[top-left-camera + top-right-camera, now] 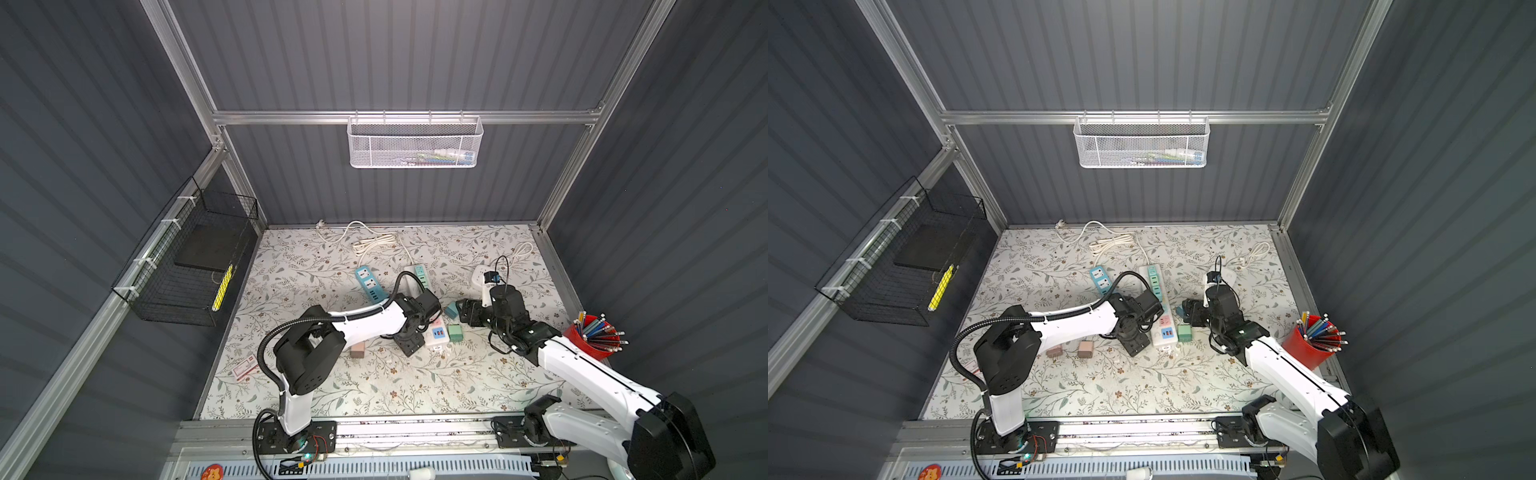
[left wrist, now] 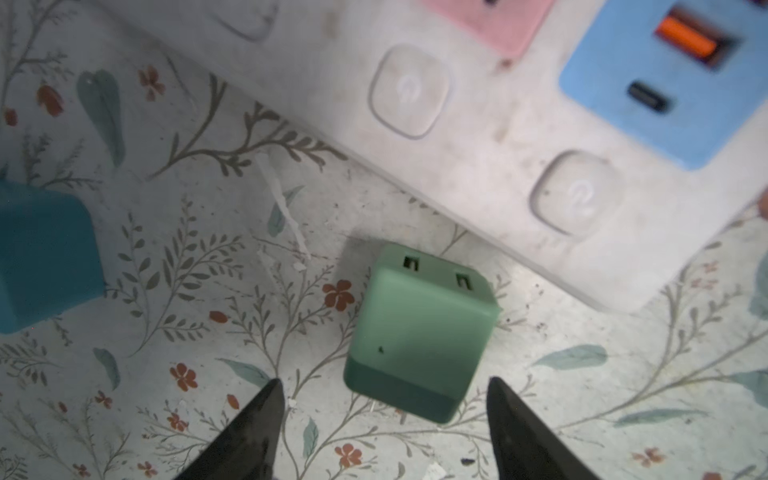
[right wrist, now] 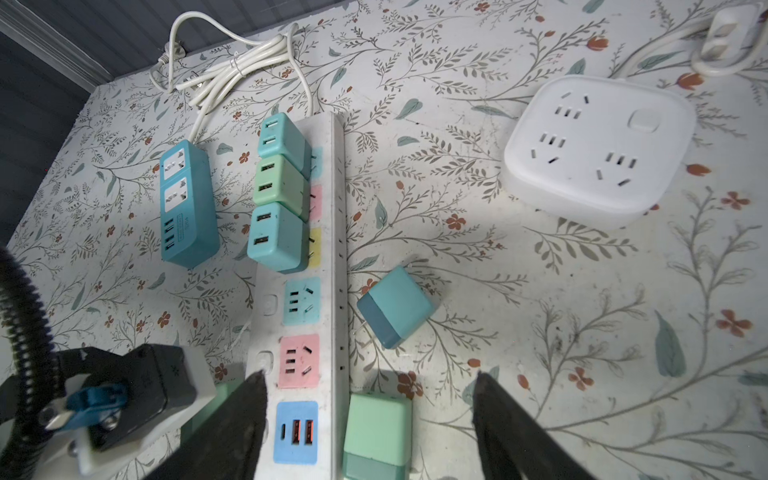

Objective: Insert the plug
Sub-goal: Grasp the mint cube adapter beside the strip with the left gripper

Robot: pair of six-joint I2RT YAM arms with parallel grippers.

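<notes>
The floral worktop (image 1: 374, 386) is the largest thing under me, and the long white power strip (image 3: 332, 208) lies across its middle. Three plugs (image 3: 278, 191) are already seated in a row in the strip's far sockets. The teal socket, the pink socket and the blue USB panel at the near end are bare. Off to one side sits a square white socket hub (image 3: 598, 145), well apart from the strip, and a shorter blue power strip (image 3: 189, 203) lies just beside the strip on the other side. A red cup (image 1: 590, 340) of pens stands at the worktop's right edge. The green plug (image 2: 419, 332) lies on its side on the worktop, just beside the strip's near end. Its two USB ports face the strip, and it is not in any socket. My left gripper (image 2: 384, 380) is open, one fingertip on each side of the green plug's darker base, with a gap on both sides. My right gripper (image 3: 369, 373) is also open and holds nothing, hovering to the right of the strip, beside the loose teal plug. A teal plug (image 3: 395, 305) lies loose on the worktop near the strip, a little beyond the green one.
</notes>
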